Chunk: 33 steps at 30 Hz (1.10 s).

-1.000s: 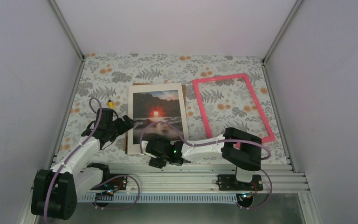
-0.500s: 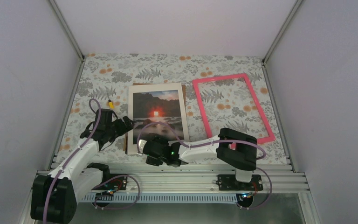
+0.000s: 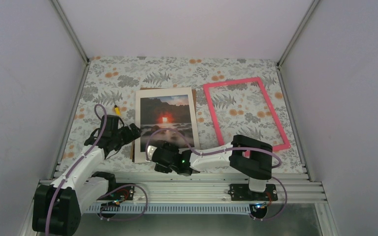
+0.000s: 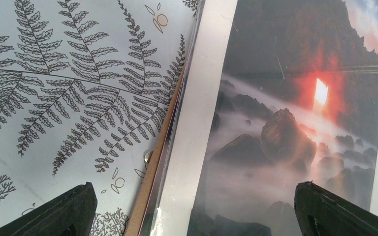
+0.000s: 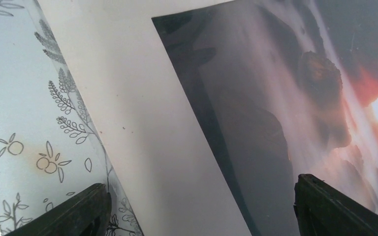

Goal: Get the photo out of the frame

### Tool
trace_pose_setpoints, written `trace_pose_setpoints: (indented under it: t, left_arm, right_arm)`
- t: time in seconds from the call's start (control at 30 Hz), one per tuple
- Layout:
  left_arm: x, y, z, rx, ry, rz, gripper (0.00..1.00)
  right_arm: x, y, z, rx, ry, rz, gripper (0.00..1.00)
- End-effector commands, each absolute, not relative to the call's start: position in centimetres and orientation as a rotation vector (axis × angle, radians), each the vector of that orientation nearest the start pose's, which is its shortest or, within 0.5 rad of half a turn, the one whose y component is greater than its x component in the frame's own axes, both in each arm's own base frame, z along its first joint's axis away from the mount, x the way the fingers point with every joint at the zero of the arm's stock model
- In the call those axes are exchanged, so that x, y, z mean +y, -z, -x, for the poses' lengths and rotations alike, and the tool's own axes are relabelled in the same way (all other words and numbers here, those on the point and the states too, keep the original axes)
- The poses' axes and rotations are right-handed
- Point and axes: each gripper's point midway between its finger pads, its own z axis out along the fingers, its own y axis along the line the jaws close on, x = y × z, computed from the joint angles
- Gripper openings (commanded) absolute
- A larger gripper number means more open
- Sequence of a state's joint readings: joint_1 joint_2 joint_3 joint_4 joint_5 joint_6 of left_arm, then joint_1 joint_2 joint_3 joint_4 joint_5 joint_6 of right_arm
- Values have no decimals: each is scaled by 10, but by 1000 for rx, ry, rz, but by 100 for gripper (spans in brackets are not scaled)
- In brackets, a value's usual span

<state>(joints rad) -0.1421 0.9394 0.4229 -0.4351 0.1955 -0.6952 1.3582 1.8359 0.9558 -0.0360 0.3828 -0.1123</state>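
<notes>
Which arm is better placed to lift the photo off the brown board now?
Probably the left. The left gripper is open and straddles the photo at its left edge, where the brown board shows beside it. The right gripper, also open, hangs over the near border.

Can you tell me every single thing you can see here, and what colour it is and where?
photo: one, white border around a dark landscape with a red-orange sun, lying flat in the middle of the table.
backing board: one, brown, under the photo, only its edges showing.
frame: one, bright pink, empty, flat on the table to the right of the photo.
tablecloth: one, pale with grey ferns and orange flowers, covering the table.
walls: white, around three sides.
left gripper: one, black, open, over the photo's left edge.
right gripper: one, black, open, over the photo's near edge.
</notes>
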Motion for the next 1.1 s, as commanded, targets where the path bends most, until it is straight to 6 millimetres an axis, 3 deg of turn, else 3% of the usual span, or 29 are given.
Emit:
trace_pose_setpoints:
  t: [0.0,0.27,0.67,0.8,0.87,1.07]
  left_arm:
    - [-71,-62,-239,2526,591,605,100]
    - [-82,-51,-233,2573,642,576,100]
    - [-90,-46,-235,2592,660,558,100]
    - [-95,-43,-234,2608,670,543,100]
    - [-98,-42,-234,2614,674,534,100]
    - [-109,-37,-235,2628,702,515,100]
  right_arm:
    - [413,-60,-165,1849,-129,1403,84]
    - [410,-66,-169,1864,-129,1383,83]
    - [417,-41,-139,1837,-249,1611,83]
    - [413,-32,-148,1853,-175,1582,83]
    - [403,-29,-168,1891,-125,1528,83]
    - [390,-25,-190,1927,-67,1461,83]
